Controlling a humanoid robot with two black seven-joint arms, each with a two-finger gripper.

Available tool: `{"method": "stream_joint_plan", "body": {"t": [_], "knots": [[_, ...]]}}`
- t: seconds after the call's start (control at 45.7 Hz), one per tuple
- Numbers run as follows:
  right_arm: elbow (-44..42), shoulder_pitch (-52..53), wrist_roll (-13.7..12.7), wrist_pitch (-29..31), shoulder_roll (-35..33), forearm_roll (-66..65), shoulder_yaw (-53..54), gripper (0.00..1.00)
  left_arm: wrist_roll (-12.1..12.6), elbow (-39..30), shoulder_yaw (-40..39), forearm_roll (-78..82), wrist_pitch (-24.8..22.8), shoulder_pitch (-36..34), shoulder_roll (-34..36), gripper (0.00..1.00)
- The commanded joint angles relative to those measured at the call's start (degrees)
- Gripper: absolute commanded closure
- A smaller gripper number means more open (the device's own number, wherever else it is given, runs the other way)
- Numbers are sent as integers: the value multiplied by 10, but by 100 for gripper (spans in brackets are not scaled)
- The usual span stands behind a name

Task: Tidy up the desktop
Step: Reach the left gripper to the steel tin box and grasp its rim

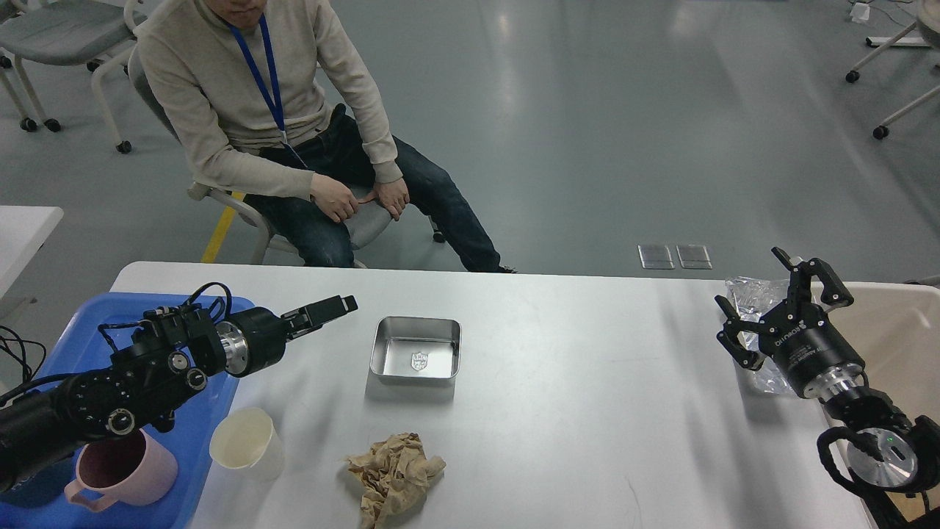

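Head view: my right gripper [771, 308], fingers spread wide, sits over crumpled clear plastic [745, 294] beside the beige bin [907, 330]; my left gripper [334, 308] looks narrow and empty. Next I'd move my left gripper toward the metal tin.

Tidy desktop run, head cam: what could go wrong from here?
1. The right tool is open high above a clear plastic wrapper near the beige bin; thin film might slip out.
2. The white paper cup stands by the blue tray under the left arm; a sweep toward the crumpled brown paper could tip it.
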Motion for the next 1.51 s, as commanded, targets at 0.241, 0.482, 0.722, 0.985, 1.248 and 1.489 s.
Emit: {"method": "stream_joint_plan", "body": {"t": [0.241, 0.482, 0.722, 0.985, 1.248, 1.489], "knots": [[1, -1, 0, 0, 0, 0, 0, 0, 1, 32, 46, -6, 0, -13, -75, 8], [1, -2, 0, 0, 0, 0, 0, 0, 1, 69, 73, -8, 0, -14, -87, 10], [0, -1, 0, 0, 1, 0, 0, 0, 1, 82, 74, -8, 0, -15, -89, 29], [1, -1, 0, 0, 0, 0, 0, 0, -1, 128, 98, -9, -1, -15, -124, 43], [0, -1, 0, 0, 0, 0, 0, 0, -2, 129, 101, -9, -3, -15, -127, 55], [0, -1, 0, 0, 0, 0, 2, 0, -6, 137, 110, -10, -8, -13, -129, 65]]}}
